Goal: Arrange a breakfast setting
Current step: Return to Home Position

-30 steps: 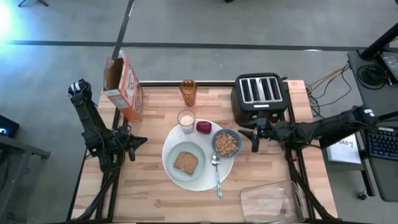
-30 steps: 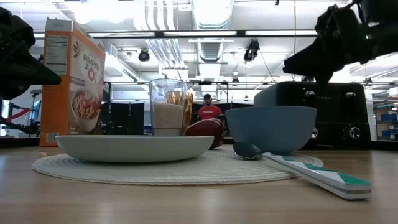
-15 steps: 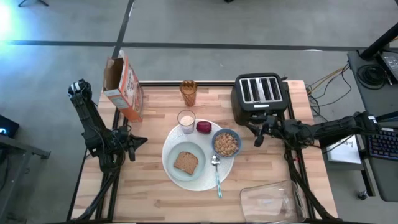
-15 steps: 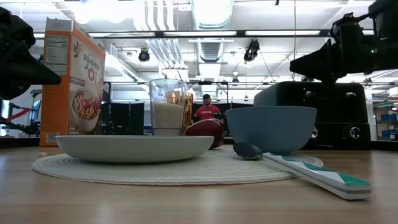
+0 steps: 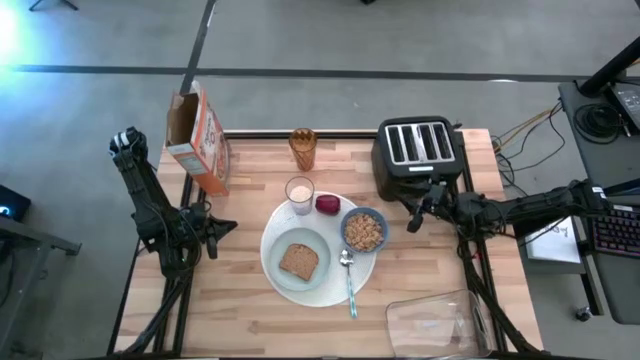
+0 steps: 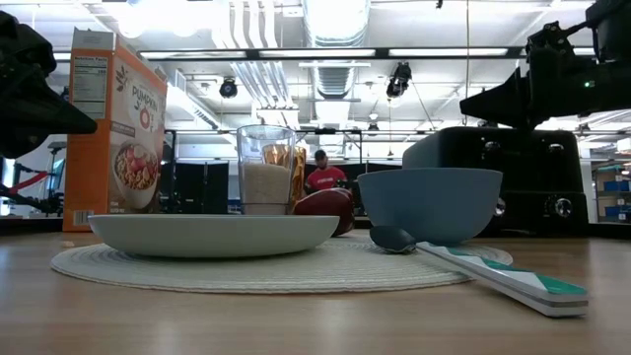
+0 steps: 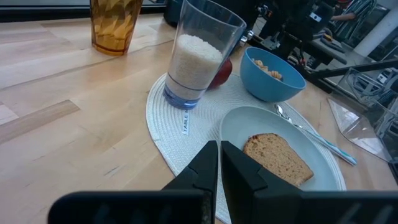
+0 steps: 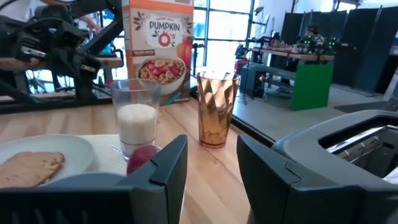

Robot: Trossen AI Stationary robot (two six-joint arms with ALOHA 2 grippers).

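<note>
A large round white woven placemat lies mid-table. On it stand a smaller pale green-white plate (image 5: 282, 275) with brown toast (image 5: 299, 261), a glass of white grains, a small red fruit (image 5: 327, 205) and a blue bowl (image 5: 363, 231) of cereal. A spoon (image 5: 349, 282) lies with its bowl on the placemat and its handle end on the table. My left gripper (image 5: 220, 233) is shut and empty, left of the plate. My right gripper (image 5: 412, 218) is open and empty, right of the bowl and in front of the toaster.
A black four-slot toaster (image 5: 420, 155) stands at the far right. An orange-and-white cereal box (image 5: 198, 140) stands at the far left and an amber glass (image 5: 303, 148) at the far middle. A clear plastic container (image 5: 435, 320) sits at the near right corner.
My right gripper has moved a little toward the table's far edge and tipped from slanting down to nearly level, then kept still. Nothing on the table has moved.
</note>
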